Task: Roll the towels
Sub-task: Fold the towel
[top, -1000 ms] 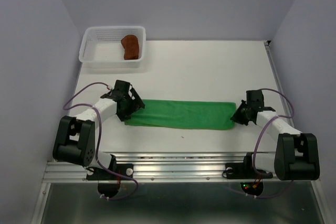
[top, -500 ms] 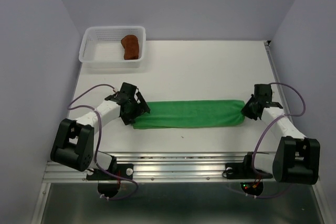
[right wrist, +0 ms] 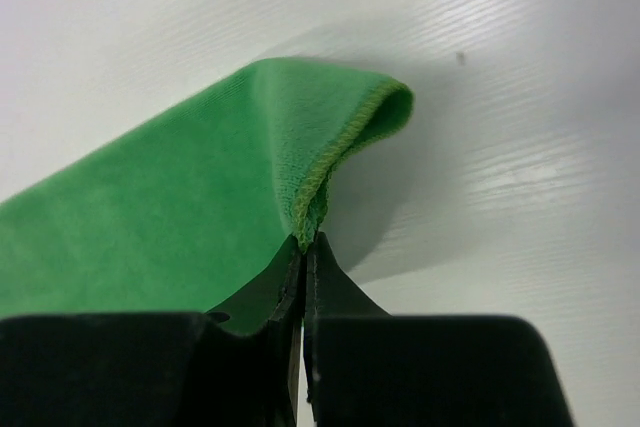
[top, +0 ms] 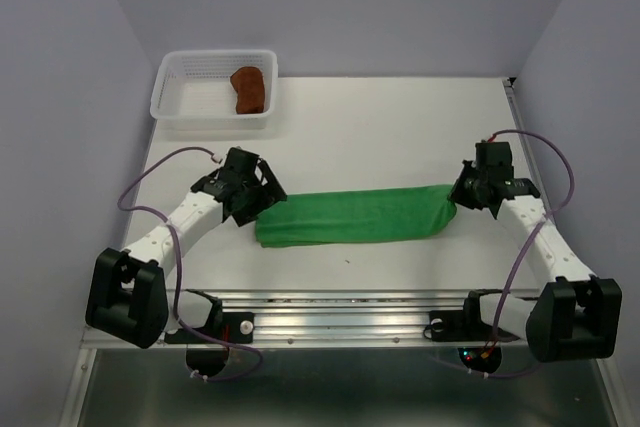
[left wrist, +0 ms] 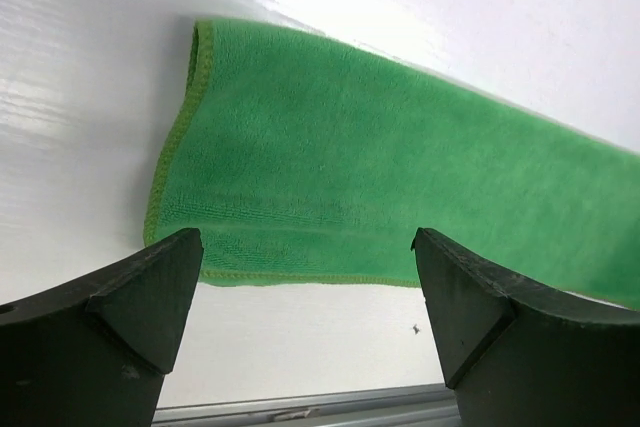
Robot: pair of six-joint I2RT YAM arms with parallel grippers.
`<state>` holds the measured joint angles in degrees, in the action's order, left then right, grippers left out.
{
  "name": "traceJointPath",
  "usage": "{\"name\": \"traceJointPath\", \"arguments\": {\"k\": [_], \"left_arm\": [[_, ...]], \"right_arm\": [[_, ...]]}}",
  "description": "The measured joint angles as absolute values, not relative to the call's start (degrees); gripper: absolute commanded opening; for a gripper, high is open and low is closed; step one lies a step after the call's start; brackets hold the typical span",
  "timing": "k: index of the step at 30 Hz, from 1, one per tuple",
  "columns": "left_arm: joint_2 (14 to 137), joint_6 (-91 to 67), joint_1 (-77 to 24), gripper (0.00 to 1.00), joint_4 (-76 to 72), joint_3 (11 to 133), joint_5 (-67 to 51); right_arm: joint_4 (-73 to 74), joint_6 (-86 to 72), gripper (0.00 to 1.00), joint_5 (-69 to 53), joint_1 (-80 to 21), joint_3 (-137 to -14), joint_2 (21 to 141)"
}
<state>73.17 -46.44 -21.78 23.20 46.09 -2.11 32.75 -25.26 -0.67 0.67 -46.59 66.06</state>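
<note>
A bright green towel (top: 355, 216) lies folded into a long strip across the middle of the table. My right gripper (top: 455, 197) is shut on the green towel's right end and holds that edge (right wrist: 315, 182) lifted off the table. My left gripper (top: 262, 202) hangs open just above the towel's left end (left wrist: 300, 167), with its jaws wide apart and nothing between them. The rust-brown towel (top: 249, 89) sits bunched inside the white mesh basket (top: 195, 112) at the back left.
The basket stands against the back wall at the left. A metal rail (top: 340, 317) runs along the table's near edge. Purple walls close in on both sides, and the right arm's cable (top: 545, 162) loops near the right wall.
My right gripper closed on the towel's right end and lifted it while moving back. The towel shifted slightly right and still lies roughly straight. My left gripper rose and stayed open.
</note>
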Motion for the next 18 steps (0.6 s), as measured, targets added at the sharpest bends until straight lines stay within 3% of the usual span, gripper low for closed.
{"name": "traceJointPath", "arguments": {"k": [7, 9, 10, 11, 13, 14, 18], "left_arm": [[73.0, -46.4, -19.6, 0.99, 23.3, 45.6, 0.8], [73.1, -46.3, -18.5, 0.93, 22.7, 44.5, 0.9], [73.1, -46.3, -17.8, 0.88, 22.5, 43.7, 0.9], [73.3, -46.1, -17.4, 0.75, 22.3, 43.2, 0.9], [73.6, -46.1, -16.6, 0.65, 21.7, 42.4, 0.8], [73.8, -45.6, -16.3, 0.55, 20.9, 41.9, 0.7], [74.6, -44.8, -15.1, 0.41, 18.8, 40.8, 0.3]], "right_arm": [[33.9, -28.2, 0.01, -2.7, -11.7, -50.8, 66.2], [33.7, -29.5, 0.01, -3.5, -15.0, -52.0, 66.5], [33.4, -30.3, 0.01, -3.8, -17.1, -52.6, 67.0], [32.9, -31.3, 0.01, -4.2, -18.9, -53.1, 67.7], [31.9, -32.4, 0.01, -4.9, -21.9, -53.6, 69.1], [31.2, -33.3, 0.01, -5.5, -23.7, -54.0, 70.1], [28.6, -36.2, 0.01, -6.7, -30.3, -55.7, 74.6]]}}
